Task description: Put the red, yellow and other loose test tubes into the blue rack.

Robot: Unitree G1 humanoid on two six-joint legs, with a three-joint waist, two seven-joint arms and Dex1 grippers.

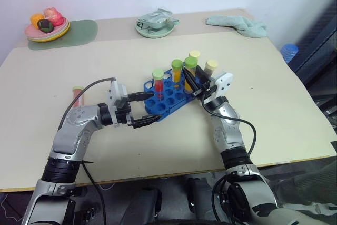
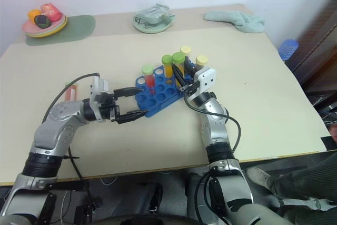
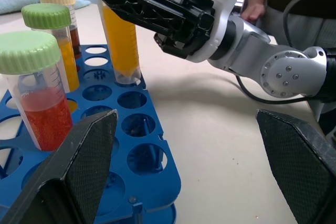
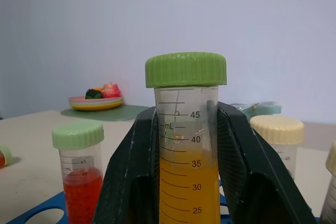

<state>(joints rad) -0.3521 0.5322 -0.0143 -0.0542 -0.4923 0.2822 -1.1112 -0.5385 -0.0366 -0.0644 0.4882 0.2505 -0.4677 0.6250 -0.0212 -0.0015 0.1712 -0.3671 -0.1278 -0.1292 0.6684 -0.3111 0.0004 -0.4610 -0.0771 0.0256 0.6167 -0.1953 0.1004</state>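
Gripping a clear plastic test tube with a green screw cap and yellow liquid (image 4: 186, 145), the right gripper (image 1: 194, 84) sits at the centre of the head view, its 2 black fingers (image 4: 131, 182) clamped on the tube's sides, the tube's foot in a hole of the blue rack. The left gripper (image 1: 143, 109) lies left of centre, pointing toward the right of the frame, jaws spread wide and empty at the near left end of the bright blue plastic rack with round holes (image 1: 167, 98). A red-filled tube with a pale green cap (image 1: 158, 84) stands in the rack, with yellow-filled tubes behind. Far left on the beige table (image 1: 274, 104) lies 1 loose red tube (image 1: 77, 96). At the upper left sits a plate of toy food (image 1: 47, 25); a pale green dish (image 1: 154, 23) and a crumpled green cloth (image 1: 237, 25) lie along the top.
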